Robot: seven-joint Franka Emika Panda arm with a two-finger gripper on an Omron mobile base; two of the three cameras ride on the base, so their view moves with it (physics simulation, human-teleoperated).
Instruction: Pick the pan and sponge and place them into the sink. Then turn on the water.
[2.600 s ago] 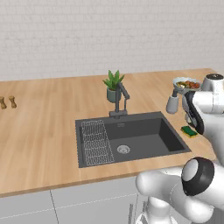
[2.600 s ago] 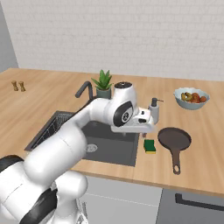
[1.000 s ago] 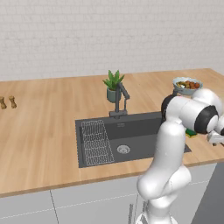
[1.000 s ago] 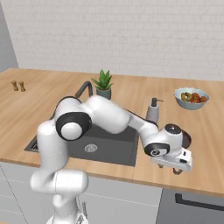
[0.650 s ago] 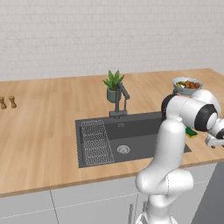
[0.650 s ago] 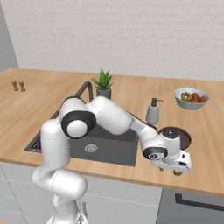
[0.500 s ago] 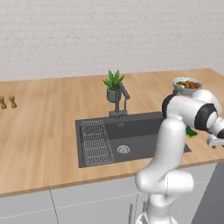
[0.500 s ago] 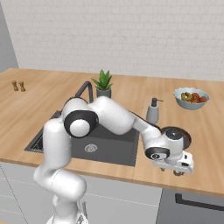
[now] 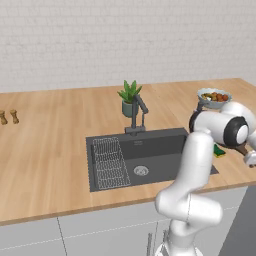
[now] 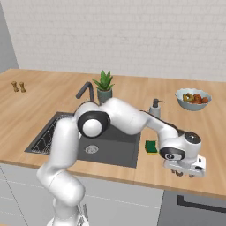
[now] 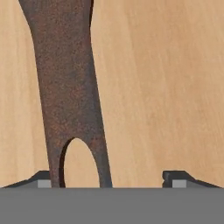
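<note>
Pincer [image 11: 107, 177] low over the pan handle [image 11: 70, 87], jaws apart.

Left base view: arm reaches right of the sink [image 9: 150, 157]; sponge [image 9: 219, 150] lies on the tabletop [image 9: 50, 145] just beside the sink's right edge, partly hidden by the arm. Right base view: hand sits low near the tabletop's front edge, right of the sponge [image 10: 151, 147]; pan mostly hidden behind the arm. Hand view: handle runs up from between the spread fingertips [image 11: 175, 177], nearer the left one, untouched; its hanging hole lies at the bottom.
</note>
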